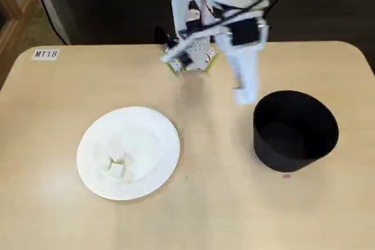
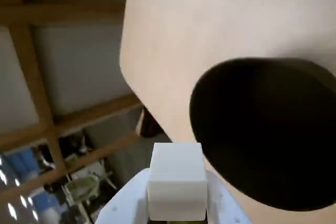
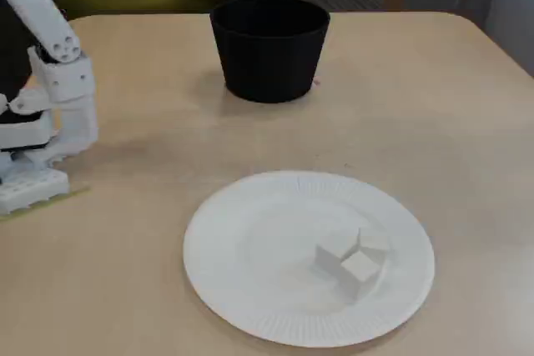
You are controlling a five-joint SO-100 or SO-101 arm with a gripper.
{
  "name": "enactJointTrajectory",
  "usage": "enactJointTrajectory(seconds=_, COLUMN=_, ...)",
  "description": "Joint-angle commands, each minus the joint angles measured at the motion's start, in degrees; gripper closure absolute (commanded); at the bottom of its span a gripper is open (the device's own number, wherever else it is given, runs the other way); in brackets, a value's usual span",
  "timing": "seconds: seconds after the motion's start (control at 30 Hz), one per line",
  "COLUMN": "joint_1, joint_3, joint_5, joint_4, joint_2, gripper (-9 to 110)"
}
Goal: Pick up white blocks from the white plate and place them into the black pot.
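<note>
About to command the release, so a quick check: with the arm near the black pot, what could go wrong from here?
1. In the wrist view the white block in the pincer sits beside the black pot, not over its opening; releasing now would likely drop it onto the table.
2. The pincer hangs well above the pot's rim, so moving sideways is unlikely to nudge the pot.

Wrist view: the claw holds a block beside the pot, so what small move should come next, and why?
Probably carry the claw sideways over the black pot. It grips a white block but sits short of the rim, so opening now would likely drop it on the table.
</note>
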Motion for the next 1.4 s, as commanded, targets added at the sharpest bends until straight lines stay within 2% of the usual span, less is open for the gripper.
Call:
enactJointTrajectory(seconds=0.0, joint_1=-4.3, joint_3=7.9, joint_5=-1.1, joint_4=-9.3, joint_2=1.9, gripper=104)
enactJointTrajectory(seconds=0.23, joint_1=-7.6, joint_3=19.2, joint_5=-0.4, joint_4=-21.7, joint_2=0.7, gripper=104)
enactJointTrajectory(seconds=0.5, joint_1=-7.3, joint_3=19.9, joint_5=-1.8, joint_4=-25.3, joint_2=-4.8, gripper=104)
enactJointTrajectory(seconds=0.53, joint_1=-7.2, joint_3=19.9, joint_5=-2.1, joint_4=-25.2, joint_2=-5.0, gripper=103)
enactJointTrajectory(seconds=0.67, joint_1=-7.0, joint_3=20.0, joint_5=-2.4, joint_4=-24.0, joint_2=-5.1, gripper=85)
enactJointTrajectory(seconds=0.77, joint_1=-6.8, joint_3=20.1, joint_5=-2.3, joint_4=-23.8, joint_2=-5.4, gripper=80)
enactJointTrajectory(seconds=0.87, joint_1=-6.2, joint_3=20.1, joint_5=-2.6, joint_4=-23.4, joint_2=-5.4, gripper=80)
enactJointTrajectory(seconds=0.93, joint_1=-5.5, joint_3=20.0, joint_5=-2.7, joint_4=-22.9, joint_2=-5.4, gripper=89)
enactJointTrajectory(seconds=1.03, joint_1=-3.0, joint_3=17.9, joint_5=-3.8, joint_4=-18.0, joint_2=-3.4, gripper=104)
enactJointTrajectory(seconds=1.2, joint_1=8.2, joint_3=14.5, joint_5=-5.4, joint_4=-8.3, joint_2=3.7, gripper=104)
enactJointTrajectory(seconds=1.37, joint_1=22.9, joint_3=4.7, joint_5=-6.3, joint_4=7.6, joint_2=3.6, gripper=104)
